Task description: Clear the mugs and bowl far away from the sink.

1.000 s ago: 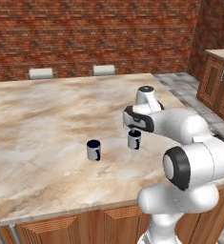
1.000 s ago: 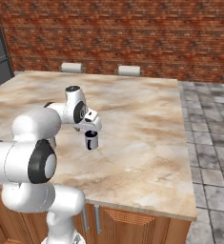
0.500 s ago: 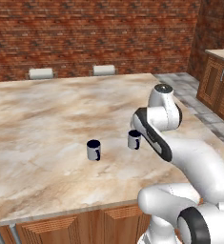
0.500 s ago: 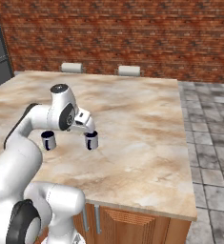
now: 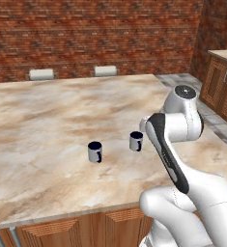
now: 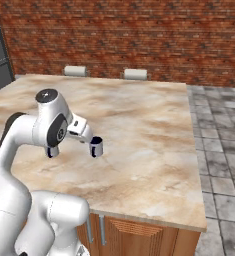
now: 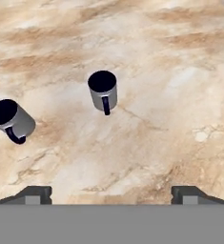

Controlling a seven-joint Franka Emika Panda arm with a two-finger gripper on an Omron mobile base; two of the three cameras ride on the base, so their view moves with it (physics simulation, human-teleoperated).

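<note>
Now the arm has drawn back slightly from a long reach over the counter. A second ago its hand hung near one mug in both base views; at this moment both mugs stand clear in the left base view, so nothing is being lifted and both mugs sit where they were.

Taking the nearer mug as the landmark, the gripper hangs above and short of it with its fingertips spread wide and nothing between them. The other mug stands well apart from it, off to one side, both upright on the bare marble. I judge this a retreat from a mug just set down, with the clearing itself already under way.

Several things are hard to read. In the right base view the arm's elbow covers most of the second mug, while the landmark mug shows just beside the hand. In the left base view the forearm hides the gripper, just beside the landmark mug. How high the fingertips hang above the rim cannot be told.
</note>
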